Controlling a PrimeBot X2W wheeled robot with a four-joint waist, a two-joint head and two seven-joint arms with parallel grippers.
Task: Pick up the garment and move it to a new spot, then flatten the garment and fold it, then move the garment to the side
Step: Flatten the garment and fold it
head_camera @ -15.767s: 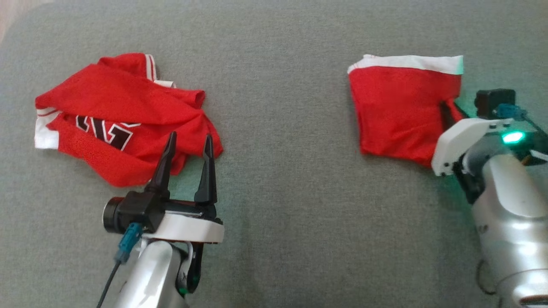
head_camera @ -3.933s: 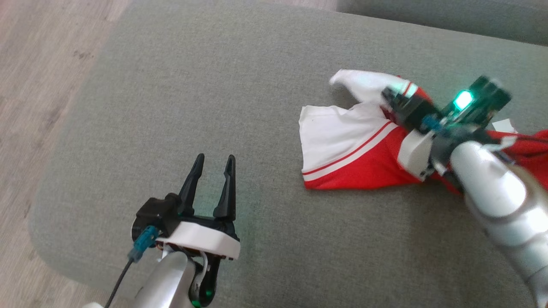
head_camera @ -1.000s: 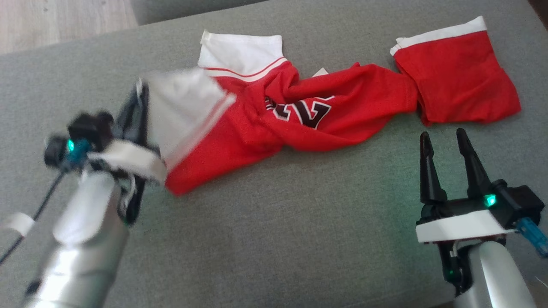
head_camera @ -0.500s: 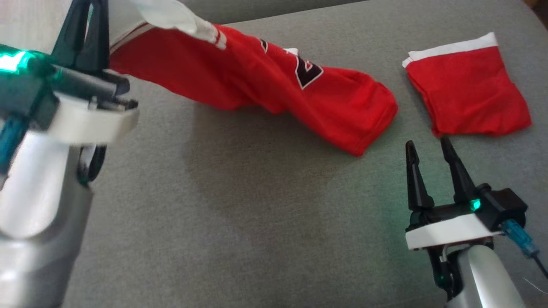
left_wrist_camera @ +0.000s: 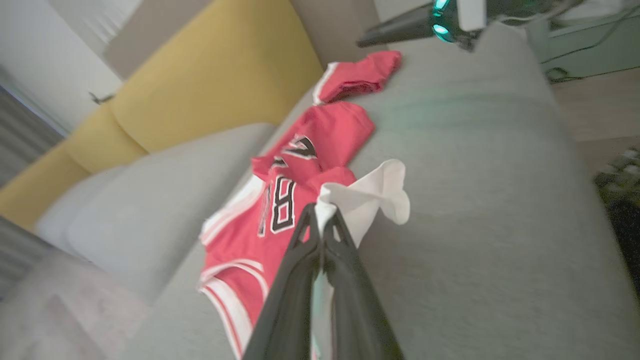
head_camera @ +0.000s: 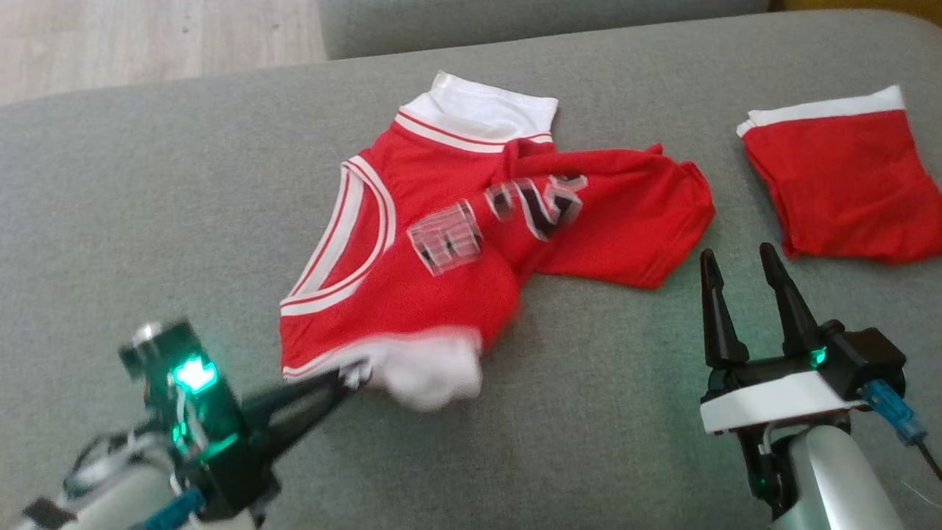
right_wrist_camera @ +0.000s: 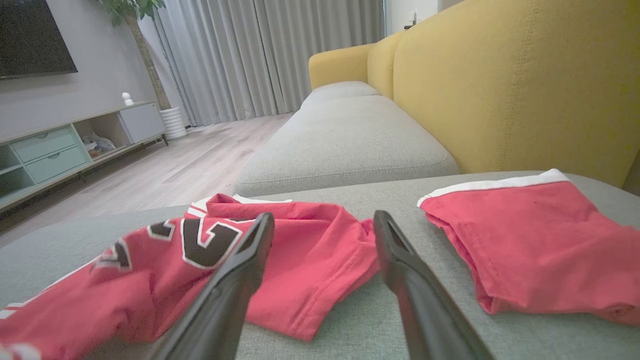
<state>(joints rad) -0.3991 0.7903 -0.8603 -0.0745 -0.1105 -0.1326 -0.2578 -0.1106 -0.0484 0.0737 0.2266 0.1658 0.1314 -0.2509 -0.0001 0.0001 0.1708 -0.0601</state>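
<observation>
Jaws of the left gripper (left_wrist_camera: 320,215) are clamped flat on the jersey's white sleeve (left_wrist_camera: 370,195); the right gripper (head_camera: 736,252) is parked spread wide, nothing held.
The thin red jersey (head_camera: 412,302) is laid rumpled mid-cushion on the grey woven sofa (head_camera: 515,442), near folded red shorts (head_camera: 839,184). Light, floppy and a bit slick, it'd be guessed, so it's best grabbed at hems or shoulder seams, where the stitched trim is thicker.

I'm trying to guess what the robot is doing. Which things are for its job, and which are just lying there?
For the job:
red jersey, its white sleeve pinched in the shut left gripper
open right gripper, holding nothing
grey cushion under the jersey

Just lying about:
folded red garment
yellow sofa back
cabinet with drawers
</observation>
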